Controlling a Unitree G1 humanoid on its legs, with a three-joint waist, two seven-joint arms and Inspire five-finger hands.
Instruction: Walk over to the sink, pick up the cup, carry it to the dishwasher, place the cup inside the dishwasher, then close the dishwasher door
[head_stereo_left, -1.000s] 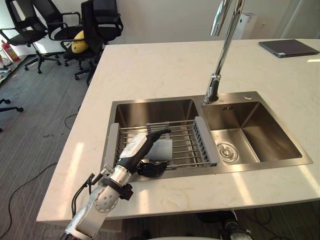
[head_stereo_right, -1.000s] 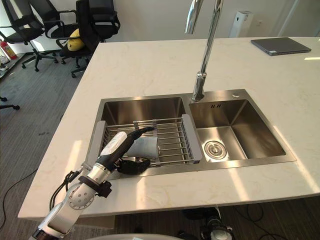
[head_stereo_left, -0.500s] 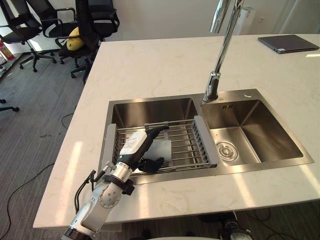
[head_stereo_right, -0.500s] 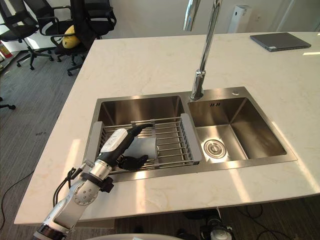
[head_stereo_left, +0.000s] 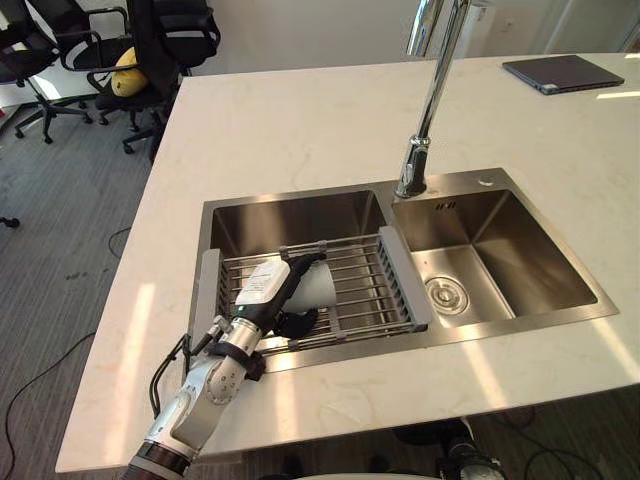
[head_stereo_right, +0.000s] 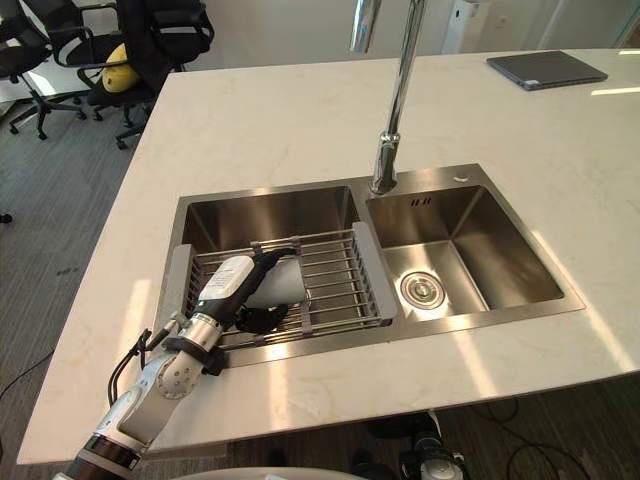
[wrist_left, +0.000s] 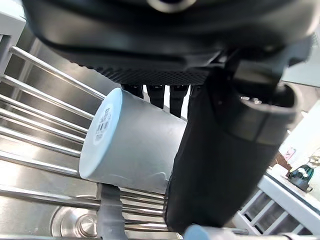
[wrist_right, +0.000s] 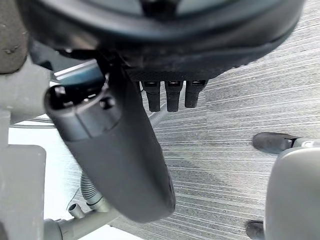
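Note:
A pale grey cup (head_stereo_left: 318, 287) lies on its side on the wire rack (head_stereo_left: 370, 290) across the left basin of the steel sink (head_stereo_left: 290, 215). My left hand (head_stereo_left: 268, 290) reaches in from the counter's near edge and straddles the cup. Its fingers stretch straight over the cup's far side, and its thumb sits on the near side. In the left wrist view the cup (wrist_left: 135, 145) rests on the rack bars with the thumb (wrist_left: 220, 150) against its side. My right hand (wrist_right: 125, 150) hangs over grey carpet with relaxed fingers, holding nothing.
A tall chrome faucet (head_stereo_left: 425, 110) rises between the two basins, and the right basin (head_stereo_left: 500, 260) has a drain. A closed laptop (head_stereo_left: 563, 72) lies at the counter's far right. Black office chairs (head_stereo_left: 150, 40) stand on the carpet beyond the far left corner.
The whole picture has shifted, so the camera has moved. My left hand stays over the cup, with its thumb a little nearer the cup's side.

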